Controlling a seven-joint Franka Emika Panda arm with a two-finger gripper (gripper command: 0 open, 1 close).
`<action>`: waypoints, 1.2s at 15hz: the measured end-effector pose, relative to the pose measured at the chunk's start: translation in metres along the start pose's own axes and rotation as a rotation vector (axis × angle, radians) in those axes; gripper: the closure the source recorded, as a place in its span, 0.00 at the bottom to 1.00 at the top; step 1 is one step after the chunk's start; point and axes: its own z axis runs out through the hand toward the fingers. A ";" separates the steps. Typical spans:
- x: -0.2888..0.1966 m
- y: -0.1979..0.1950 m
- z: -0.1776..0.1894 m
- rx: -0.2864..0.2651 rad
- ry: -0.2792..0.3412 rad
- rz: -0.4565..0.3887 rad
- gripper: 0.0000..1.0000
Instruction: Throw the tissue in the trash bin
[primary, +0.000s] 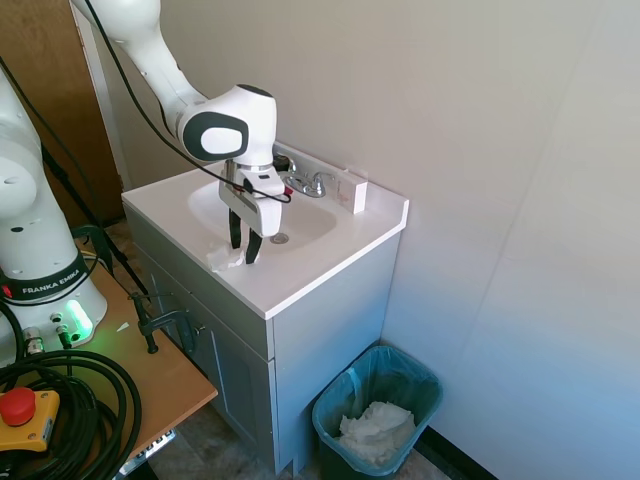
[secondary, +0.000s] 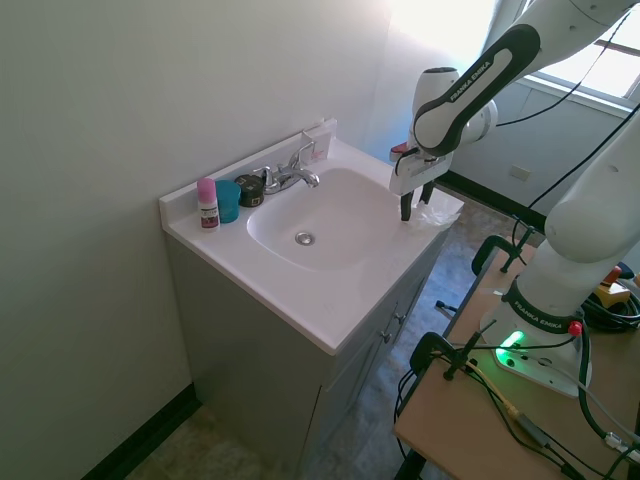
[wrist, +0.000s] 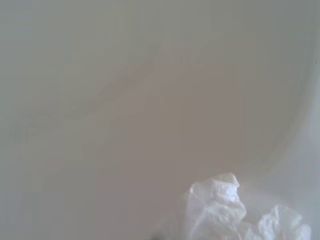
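The tissue (primary: 227, 261), small, white and crumpled, lies on the white vanity counter (primary: 300, 270) at the front rim of the sink basin. My gripper (primary: 244, 243) points down right over it, open, with its dark fingertips at the tissue's edge. In the second exterior view the gripper (secondary: 413, 208) stands just beside the tissue (secondary: 434, 212). The wrist view shows the tissue (wrist: 235, 215) close up against the white surface. The trash bin (primary: 330, 420), dark teal with a teal liner, stands on the floor by the vanity's right side, well below the counter.
A heap of white crumpled paper (primary: 376, 430) fills the bin's bottom. A chrome faucet (secondary: 292, 176), a pink-capped bottle (secondary: 207, 203), a teal cup (secondary: 228, 200) and a white box (primary: 353, 190) line the counter's back. A wall runs close behind the vanity.
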 end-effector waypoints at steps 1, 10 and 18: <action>0.000 0.000 0.000 0.002 -0.002 -0.002 1.00; 0.000 -0.006 -0.020 0.033 0.002 -0.011 1.00; 0.083 0.030 -0.189 0.341 0.113 0.198 1.00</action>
